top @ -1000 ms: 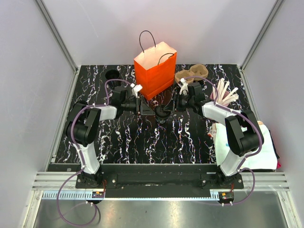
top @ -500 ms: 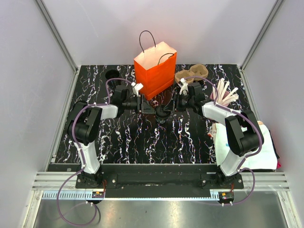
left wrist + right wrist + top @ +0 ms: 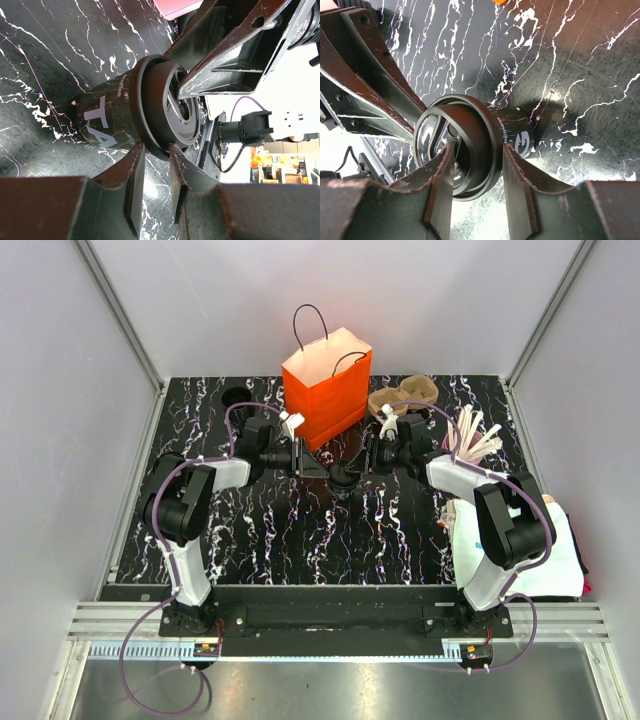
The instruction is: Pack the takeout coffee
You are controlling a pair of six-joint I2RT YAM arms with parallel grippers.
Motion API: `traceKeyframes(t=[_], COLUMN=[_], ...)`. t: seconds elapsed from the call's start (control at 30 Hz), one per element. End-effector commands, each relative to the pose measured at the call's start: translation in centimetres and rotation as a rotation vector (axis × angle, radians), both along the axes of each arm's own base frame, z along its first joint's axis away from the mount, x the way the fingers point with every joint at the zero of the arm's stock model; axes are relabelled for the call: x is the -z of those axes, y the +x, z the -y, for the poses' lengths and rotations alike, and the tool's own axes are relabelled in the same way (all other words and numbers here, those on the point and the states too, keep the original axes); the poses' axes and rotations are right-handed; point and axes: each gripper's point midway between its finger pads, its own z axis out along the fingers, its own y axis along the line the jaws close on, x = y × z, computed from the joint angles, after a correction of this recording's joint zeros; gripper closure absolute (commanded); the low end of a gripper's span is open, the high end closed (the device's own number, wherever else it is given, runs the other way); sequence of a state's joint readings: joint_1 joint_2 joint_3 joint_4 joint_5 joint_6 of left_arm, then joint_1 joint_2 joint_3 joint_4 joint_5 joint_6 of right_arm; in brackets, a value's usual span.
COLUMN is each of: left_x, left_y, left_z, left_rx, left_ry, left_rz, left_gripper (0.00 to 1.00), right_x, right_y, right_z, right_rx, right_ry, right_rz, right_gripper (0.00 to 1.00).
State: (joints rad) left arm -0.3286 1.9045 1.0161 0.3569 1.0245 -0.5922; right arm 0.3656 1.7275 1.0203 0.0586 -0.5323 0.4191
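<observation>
Enclosure, top view: the counter is a black slab with white marble veining, filling the centre of the frame. Three plain pale grey wall panels bound it: back wall at the top, left wall, right wall. Aluminium corner posts run diagonally in from the upper corners. An aluminium rail crosses the lower frame, with a brushed metal surface below it. Lighting is even and diffuse. In the wrist views the counter shows glossy highlights.

Both arms reach inward to the takeout coffee. The right gripper clamps its lid; the left gripper, jaws narrow, straddles the lid's rim opposite.
</observation>
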Motion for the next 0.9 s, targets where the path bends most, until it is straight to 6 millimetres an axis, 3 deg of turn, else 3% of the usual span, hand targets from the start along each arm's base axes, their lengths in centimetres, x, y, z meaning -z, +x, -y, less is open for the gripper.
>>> traceKeyframes(t=[0.0,0.27,0.3,0.47,0.5,0.63,0.87], left_x=[2.1,2.1,2.3,2.6,2.5,0.7,-2.7], left_y=[0.0,-0.8,-0.9,-1.0,-1.0,-1.0,-1.8], left_z=[0.7,1.4,1.4,1.3,1.3,1.5,1.9], left_rx=[0.004,0.032,0.032,0.038,0.042,0.070,0.123], left_ry=[0.061,0.092,0.100,0.126,0.126,0.087,0.022], left_rz=[0.006,0.026,0.021,0.039,0.037,0.071,0.119], left_gripper=[0.81,0.89,0.99,1.00,0.88,0.63,0.53], right_x=[3.8,5.2,5.1,5.5,5.5,5.6,5.4], right_y=[-1.1,-1.6,-1.6,-1.6,-1.6,-1.6,-1.2], right_z=[2.3,3.0,3.0,3.4,3.4,3.7,4.1], right_rx=[0.047,0.055,0.055,0.069,0.070,0.085,0.111], right_ry=[-0.126,-0.159,-0.160,-0.174,-0.179,-0.187,-0.189], right_rz=[-0.059,-0.076,-0.072,-0.075,-0.075,-0.074,-0.069], right_gripper=[1.00,1.00,1.00,1.00,1.00,1.00,1.00])
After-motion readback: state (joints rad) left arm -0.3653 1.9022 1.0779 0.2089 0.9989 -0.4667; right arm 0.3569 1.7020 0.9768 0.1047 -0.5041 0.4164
